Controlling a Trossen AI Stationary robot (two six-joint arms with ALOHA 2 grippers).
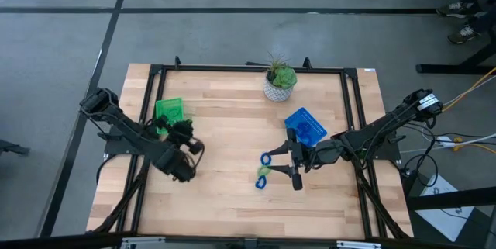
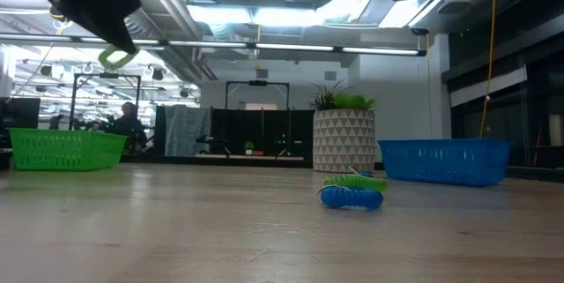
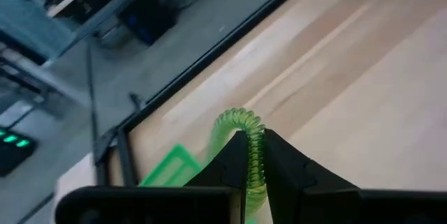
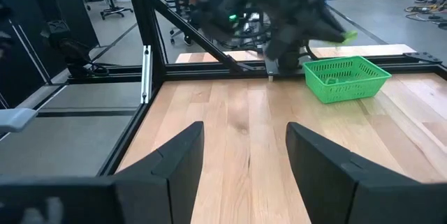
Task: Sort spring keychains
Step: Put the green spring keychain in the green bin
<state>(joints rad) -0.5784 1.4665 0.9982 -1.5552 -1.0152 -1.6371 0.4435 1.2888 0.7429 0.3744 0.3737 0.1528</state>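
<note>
Delivery of a green spring keychain (image 3: 241, 140) toward the green tray (image 1: 170, 111).
We grip it in the left gripper (image 1: 184, 145) fingers beside the tray; next we release over it. Right gripper (image 1: 294, 173) fingers gape, near the tray-distant blue keychain (image 1: 261, 180).

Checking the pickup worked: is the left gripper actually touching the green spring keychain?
Touching. The left wrist view shows the left gripper with both fingers pressed against the green spring keychain, whose coil runs between them.

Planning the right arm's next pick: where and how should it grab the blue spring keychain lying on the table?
Grip the blue spring keychain across one side of its coil, coming straight down from above. It lies flat, open to the right gripper beside it.
</note>
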